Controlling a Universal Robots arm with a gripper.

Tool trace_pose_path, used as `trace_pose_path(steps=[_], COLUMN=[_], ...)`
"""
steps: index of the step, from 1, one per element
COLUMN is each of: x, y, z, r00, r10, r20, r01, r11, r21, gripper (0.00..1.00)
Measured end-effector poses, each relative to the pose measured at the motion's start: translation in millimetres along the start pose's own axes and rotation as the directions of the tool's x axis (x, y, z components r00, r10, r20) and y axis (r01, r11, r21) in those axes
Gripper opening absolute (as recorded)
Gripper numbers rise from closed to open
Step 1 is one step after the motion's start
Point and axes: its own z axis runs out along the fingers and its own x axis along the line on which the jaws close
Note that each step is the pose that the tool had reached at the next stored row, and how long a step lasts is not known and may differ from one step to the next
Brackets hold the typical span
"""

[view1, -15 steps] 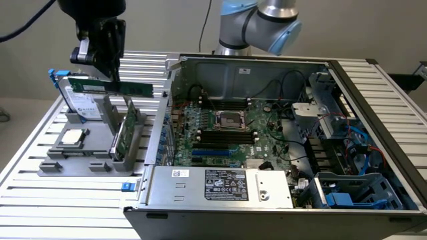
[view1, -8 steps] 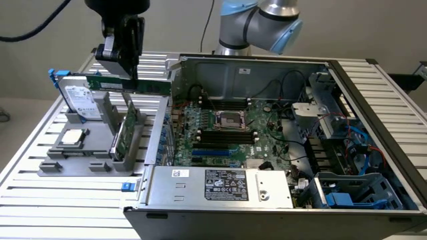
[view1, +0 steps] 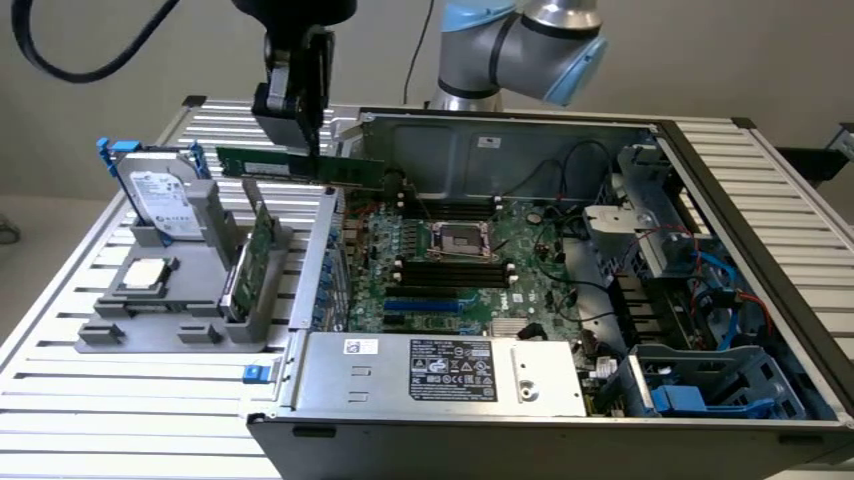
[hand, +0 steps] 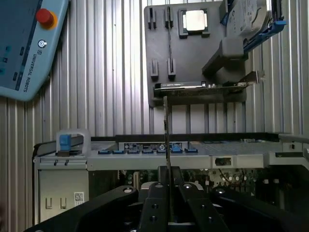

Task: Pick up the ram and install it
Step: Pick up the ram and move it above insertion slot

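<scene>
Robot pincer [view1: 315, 150] clamps the ram [view1: 274, 162] in mid-air beside the open computer case [view1: 481, 150]; picked up, not yet installed.

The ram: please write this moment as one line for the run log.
pincer: shut on ram | ram: in air, level, above edge of case | install: not yet in motherboard slot
</scene>
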Motion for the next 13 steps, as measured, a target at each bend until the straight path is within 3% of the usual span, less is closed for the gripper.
trace_pose_path(steps=[13], x=[-2.4], y=[-58.4], z=[-8.1], r00=[1.0], r10=[0.0], r20=[0.0], r01=[0.0], r11=[1.0], r21=[-0.002], gripper=[0.15])
